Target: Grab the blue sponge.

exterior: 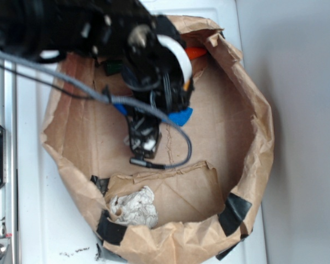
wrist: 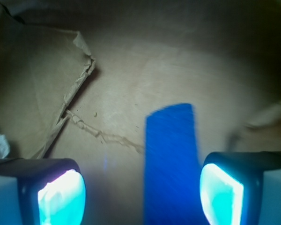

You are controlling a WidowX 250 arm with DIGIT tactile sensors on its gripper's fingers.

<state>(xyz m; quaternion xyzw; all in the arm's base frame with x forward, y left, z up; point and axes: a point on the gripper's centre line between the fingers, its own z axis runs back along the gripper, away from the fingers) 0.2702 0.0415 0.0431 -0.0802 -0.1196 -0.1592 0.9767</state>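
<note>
**Mostly hidden: blue sponge under the arm, claw wide open**

Plainly, the exterior view hides much; the black arm (exterior: 99, 33) covers most of the blue sponge (exterior: 180, 116), leaving only a blue corner showing beside the wrist; the orange carrot (exterior: 196, 53) peeks out near the far paper wall, its rest hidden. In the wrist view the sponge (wrist: 171, 164) runs off the bottom edge and looks blurred. The crumpled brown paper wall (exterior: 258, 137) rings the floor; a whitish cloth wad (exterior: 135, 208) sits near the front rim, well apart from the sponge; bare brown floor lies open to the sponge's right. The gripper (wrist: 140, 197) stands wide open, gripping nothing; the sponge lies between its fingers (wrist: 61, 197), nearer the right one; contact cannot be told.
</note>
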